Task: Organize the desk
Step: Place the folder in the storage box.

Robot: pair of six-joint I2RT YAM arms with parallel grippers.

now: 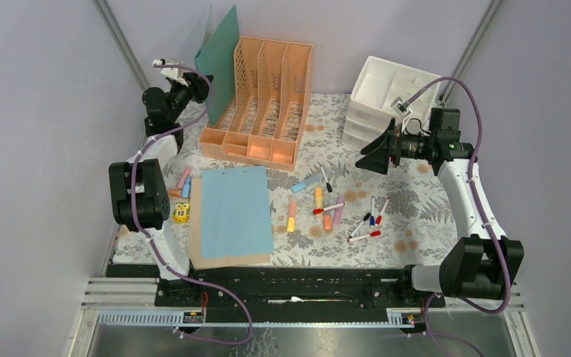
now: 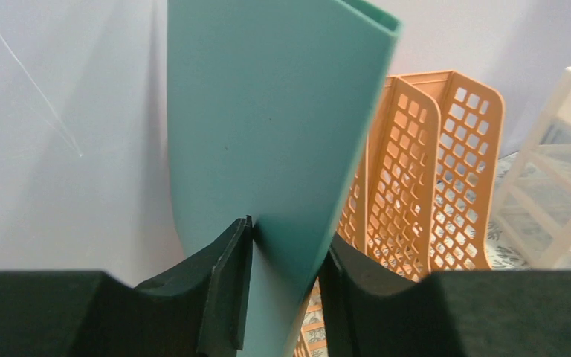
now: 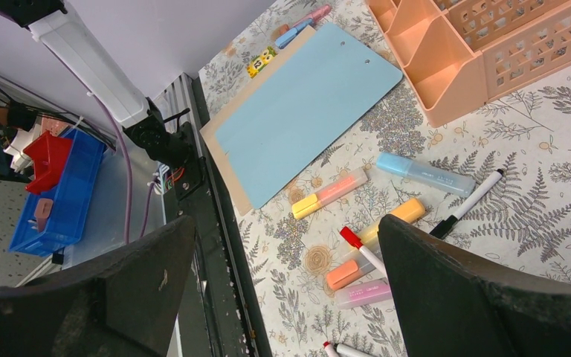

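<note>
Top external: desk [image 1: 416, 204] lies beneath raised right gripper [image 1: 368, 156], jaws spread

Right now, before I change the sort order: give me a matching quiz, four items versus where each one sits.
Things:
1. green folder
2. blue folder
3. yellow die
4. white drawer unit

Places:
A. back right of the desk
B. upright between the fingers of the left gripper
C. lying flat near the front edge
D. just left of the blue folder

Pairs: 1-B, 2-C, 3-D, 4-A
</note>
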